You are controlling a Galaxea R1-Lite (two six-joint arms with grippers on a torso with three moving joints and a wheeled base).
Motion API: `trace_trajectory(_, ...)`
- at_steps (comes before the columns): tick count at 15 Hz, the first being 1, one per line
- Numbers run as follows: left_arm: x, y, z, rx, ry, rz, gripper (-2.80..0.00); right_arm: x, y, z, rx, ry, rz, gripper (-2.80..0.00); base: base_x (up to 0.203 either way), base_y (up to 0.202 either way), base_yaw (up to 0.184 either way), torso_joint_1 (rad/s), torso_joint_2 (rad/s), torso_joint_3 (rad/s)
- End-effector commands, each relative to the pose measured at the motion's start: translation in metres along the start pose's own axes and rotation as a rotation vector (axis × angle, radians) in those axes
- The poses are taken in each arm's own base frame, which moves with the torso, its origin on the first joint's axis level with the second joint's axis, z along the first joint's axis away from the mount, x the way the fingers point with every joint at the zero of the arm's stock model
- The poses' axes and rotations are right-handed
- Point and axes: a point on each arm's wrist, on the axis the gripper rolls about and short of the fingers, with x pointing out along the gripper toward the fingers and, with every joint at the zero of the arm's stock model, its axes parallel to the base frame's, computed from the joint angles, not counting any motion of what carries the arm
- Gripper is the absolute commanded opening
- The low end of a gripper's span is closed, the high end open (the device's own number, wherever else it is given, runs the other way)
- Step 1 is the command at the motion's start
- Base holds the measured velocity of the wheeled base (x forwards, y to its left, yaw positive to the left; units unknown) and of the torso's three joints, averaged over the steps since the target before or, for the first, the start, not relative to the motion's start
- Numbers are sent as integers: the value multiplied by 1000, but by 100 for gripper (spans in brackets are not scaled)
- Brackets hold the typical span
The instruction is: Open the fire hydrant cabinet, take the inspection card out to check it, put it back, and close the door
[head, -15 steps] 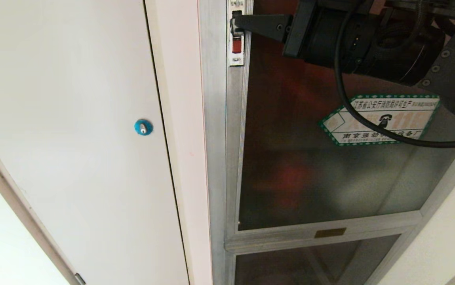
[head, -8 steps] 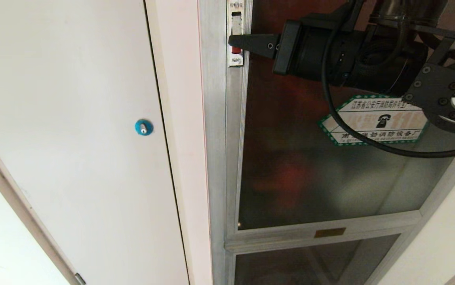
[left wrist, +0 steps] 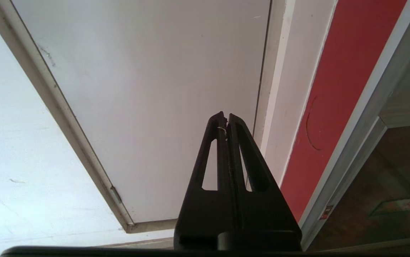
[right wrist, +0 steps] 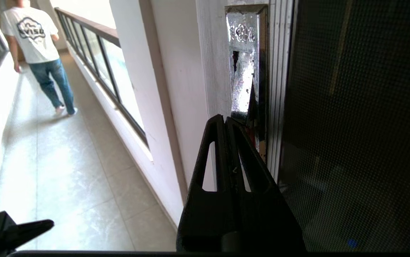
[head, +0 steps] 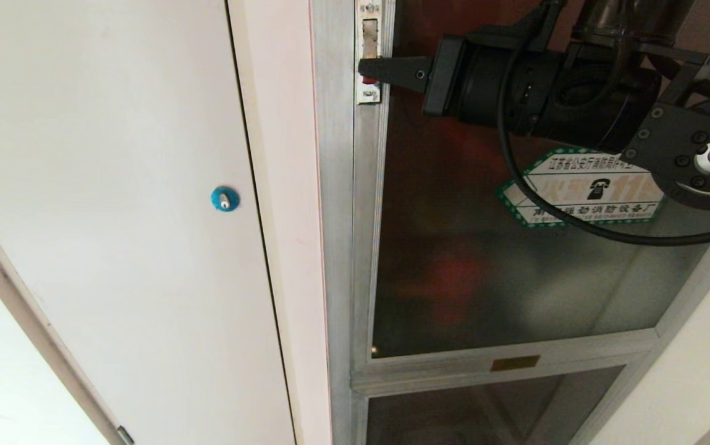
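The right gripper (head: pixel 364 66), fingers pressed together and empty, has been lowered along the small red-marked silver latch (head: pixel 368 52), whose slot is being exposed above the tips. Beside it, the large aluminium-framed dark tinted glass door (head: pixel 490 259) is being kept shut, so release seems still pending; the inspection card is being partly hidden by the arm.

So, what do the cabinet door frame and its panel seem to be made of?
The door frame looks like brushed aluminium: silver-grey, matte, with fine lengthwise lines. The panel seems to be dark tinted glass: it shows blurred reflections and a red glow behind, though it could be plastic.
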Motion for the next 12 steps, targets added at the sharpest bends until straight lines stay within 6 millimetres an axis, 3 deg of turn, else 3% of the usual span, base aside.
trace_trajectory(1, 0, 0, 0, 0, 0, 0, -280, -1, 0, 4, -2, -15, -8, -280, 0, 0, 0, 0, 0, 0)
trace_trajectory(12, 0, 0, 0, 2, 1, 0, -280, 7, -17, -4, 29, -62, -91, -280, 0, 0, 0, 0, 0, 0)
